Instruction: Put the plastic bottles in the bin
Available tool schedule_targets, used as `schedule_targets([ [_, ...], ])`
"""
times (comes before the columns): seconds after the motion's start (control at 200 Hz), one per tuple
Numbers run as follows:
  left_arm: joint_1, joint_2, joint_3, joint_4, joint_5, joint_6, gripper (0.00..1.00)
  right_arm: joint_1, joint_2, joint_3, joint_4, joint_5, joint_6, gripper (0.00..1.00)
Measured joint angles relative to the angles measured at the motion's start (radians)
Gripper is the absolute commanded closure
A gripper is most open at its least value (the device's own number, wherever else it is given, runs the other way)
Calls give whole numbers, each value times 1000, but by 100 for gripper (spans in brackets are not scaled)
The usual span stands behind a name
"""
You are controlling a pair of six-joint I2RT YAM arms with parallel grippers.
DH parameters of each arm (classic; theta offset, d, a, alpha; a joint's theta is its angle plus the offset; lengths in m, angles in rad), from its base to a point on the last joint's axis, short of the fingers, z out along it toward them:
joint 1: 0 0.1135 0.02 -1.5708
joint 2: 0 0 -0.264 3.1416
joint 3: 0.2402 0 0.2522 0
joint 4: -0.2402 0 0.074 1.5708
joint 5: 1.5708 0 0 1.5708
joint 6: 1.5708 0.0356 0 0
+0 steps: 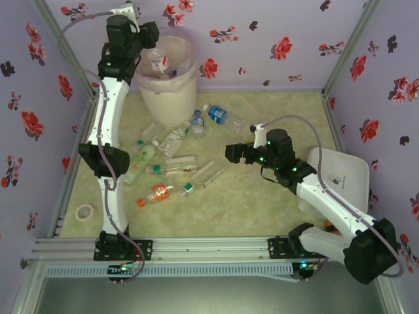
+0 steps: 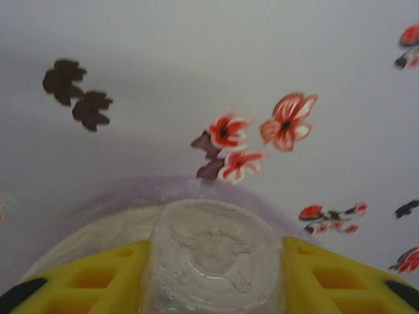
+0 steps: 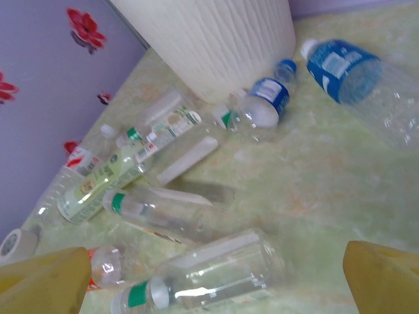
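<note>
The bin sits directly beneath my left gripper, whose yellow fingers are clamped on a clear bottle with a red-white label, hanging over the bin's mouth. My right gripper has its jaws spread wide and holds nothing. The scattered bottles lie on the table just ahead of it and leftward, with a blue-labelled one farther ahead to its right. A tape roll lies beyond them, far to its left.

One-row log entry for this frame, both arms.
left gripper: shut on bottle, over bin | right gripper: open, above loose bottles on table | release: pending
</note>
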Motion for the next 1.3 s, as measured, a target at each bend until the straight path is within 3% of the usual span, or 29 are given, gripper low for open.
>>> schedule_targets([
  [0.205, -2, 5, -90, -56, 4, 68, 72, 4, 143, 93, -118, 43, 190, 9],
  [0.305, -6, 24, -88, -102, 11, 114, 71, 51, 193, 103, -139, 104, 307, 10],
  [0.515, -20, 68, -86, -188, 40, 205, 37, 176, 252, 100, -141, 235, 536, 13],
  [0.825, -19, 92, 12, -238, 80, 244, 6, 243, 378, 117, -145, 332, 767, 13],
  [1.07, 8, 39, 90, -274, 122, 244, 0, 373, 465, 212, -240, 374, 874, 13],
  [1.3, 69, -204, -53, -317, 168, 245, 0, 467, 592, 343, -303, 398, 938, 14],
])
